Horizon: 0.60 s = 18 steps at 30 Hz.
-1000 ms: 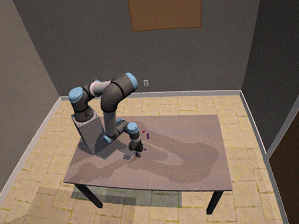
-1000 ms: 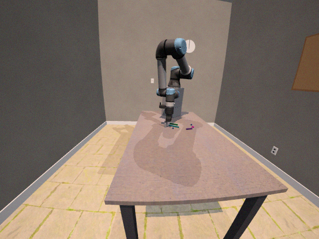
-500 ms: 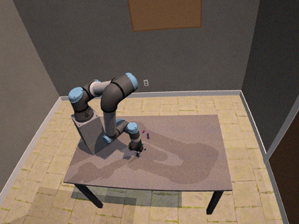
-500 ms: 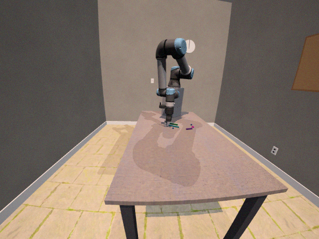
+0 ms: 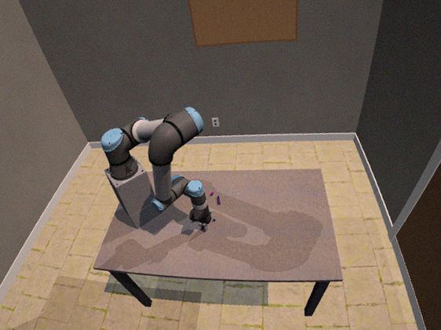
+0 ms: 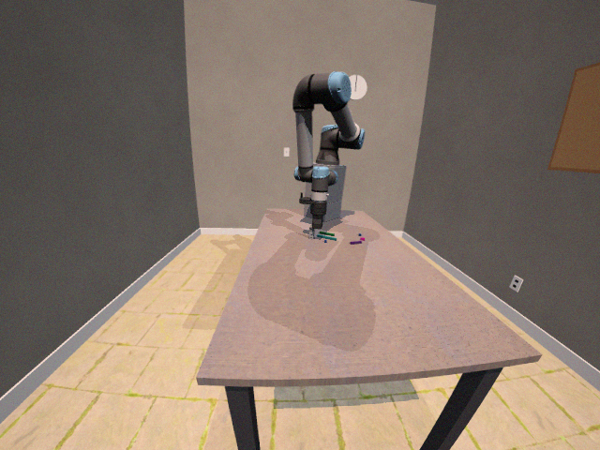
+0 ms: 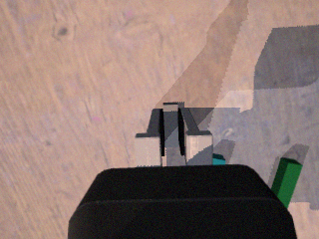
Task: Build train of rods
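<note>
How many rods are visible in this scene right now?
7: grey rod in the hand; green rod and turquoise rod side by side next to it; blue rod near them; purple rod, magenta rod and a second blue rod farther off. Others may be hidden by the arm.

Matt, wood-grained table (image 6: 338, 309); glossless rods
</note>
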Each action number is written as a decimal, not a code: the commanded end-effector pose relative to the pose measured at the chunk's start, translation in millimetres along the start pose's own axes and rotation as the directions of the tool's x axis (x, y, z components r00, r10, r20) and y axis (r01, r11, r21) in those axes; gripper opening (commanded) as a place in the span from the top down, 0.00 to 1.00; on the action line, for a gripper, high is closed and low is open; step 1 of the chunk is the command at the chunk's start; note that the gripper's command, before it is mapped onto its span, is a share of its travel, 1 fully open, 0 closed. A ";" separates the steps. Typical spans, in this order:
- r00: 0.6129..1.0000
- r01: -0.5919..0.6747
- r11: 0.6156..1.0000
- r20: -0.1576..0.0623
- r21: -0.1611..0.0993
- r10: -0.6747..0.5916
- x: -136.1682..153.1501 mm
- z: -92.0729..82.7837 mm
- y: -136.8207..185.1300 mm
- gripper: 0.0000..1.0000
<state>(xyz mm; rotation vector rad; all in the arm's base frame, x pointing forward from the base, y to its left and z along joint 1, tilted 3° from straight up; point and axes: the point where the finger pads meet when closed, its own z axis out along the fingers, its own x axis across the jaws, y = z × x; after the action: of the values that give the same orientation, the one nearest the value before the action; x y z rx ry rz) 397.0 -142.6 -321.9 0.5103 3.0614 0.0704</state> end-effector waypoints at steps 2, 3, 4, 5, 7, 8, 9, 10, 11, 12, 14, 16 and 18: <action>1.000 0.000 1.000 0.001 0.000 0.000 -0.5 -0.4 -0.1 0.76; 1.000 0.000 1.000 0.001 0.000 0.000 -0.5 -0.4 -0.1 0.76; 1.000 0.000 1.000 0.001 0.000 0.000 -0.5 -0.4 -0.1 0.76; 1.000 0.000 1.000 0.001 0.000 0.000 -0.5 -0.4 -0.1 0.76; 1.000 0.000 1.000 0.001 0.000 0.000 -0.5 -0.4 -0.1 0.76; 1.000 0.000 1.000 0.001 0.000 0.000 -0.5 -0.4 -0.1 0.76; 1.000 0.000 1.000 0.001 0.000 0.000 -0.5 -0.6 -0.1 0.76; 1.000 0.000 1.000 0.001 0.000 0.000 -0.5 -0.9 -0.1 0.76; 1.000 0.000 1.000 0.001 0.000 0.000 -0.5 -1.4 -0.1 0.76; 1.000 0.000 1.000 0.001 0.000 0.000 -0.5 -2.3 -0.1 0.76; 1.000 0.000 1.000 0.001 0.000 0.000 -0.5 -5.1 -0.1 0.76; 1.000 0.000 1.000 0.001 0.000 0.000 -0.5 -9.5 -0.1 0.76; 1.000 0.000 1.000 0.001 0.000 0.000 -0.5 -12.3 -0.1 0.76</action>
<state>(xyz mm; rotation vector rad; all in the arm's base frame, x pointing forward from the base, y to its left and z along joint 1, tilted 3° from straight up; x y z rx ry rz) 396.6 -142.7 -316.7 0.5105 3.0620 0.0709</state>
